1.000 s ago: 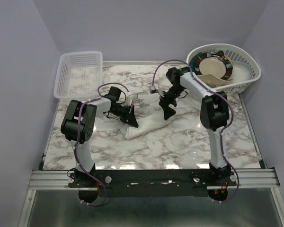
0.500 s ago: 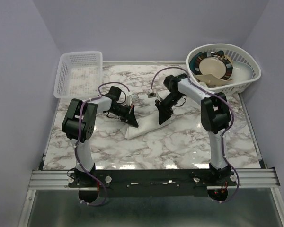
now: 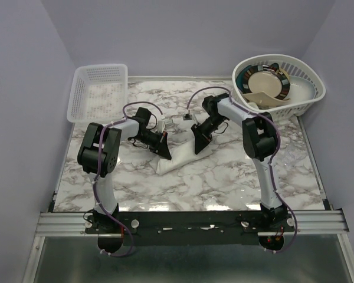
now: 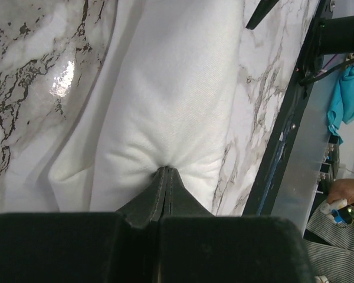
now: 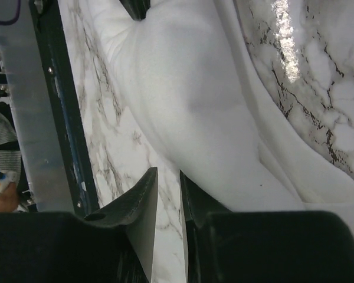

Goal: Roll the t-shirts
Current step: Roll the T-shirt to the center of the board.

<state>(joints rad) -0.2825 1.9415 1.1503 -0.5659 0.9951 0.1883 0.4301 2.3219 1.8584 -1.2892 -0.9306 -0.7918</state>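
Observation:
One white t-shirt (image 3: 181, 154) lies bunched into a thick folded bundle in the middle of the marble table. My left gripper (image 3: 164, 151) is at its left end, shut on a pinch of the white cloth (image 4: 165, 88), which puckers around the gripper (image 4: 165, 171). My right gripper (image 3: 199, 144) is down at the bundle's right end. In the right wrist view its jaws (image 5: 167, 172) stand a narrow gap apart with bare marble showing between them. The t-shirt (image 5: 194, 88) lies against the outside of one finger (image 5: 192, 194).
A rectangular white mesh basket (image 3: 97, 91) stands at the back left corner. A round white basket (image 3: 307, 94) holding plates stands at the back right. The metal rail (image 3: 189, 221) with the arm bases runs along the near edge.
My right gripper has come down and left to the bundle's right end, and its jaws have narrowed from wide open to a small gap. The left gripper has stayed put.

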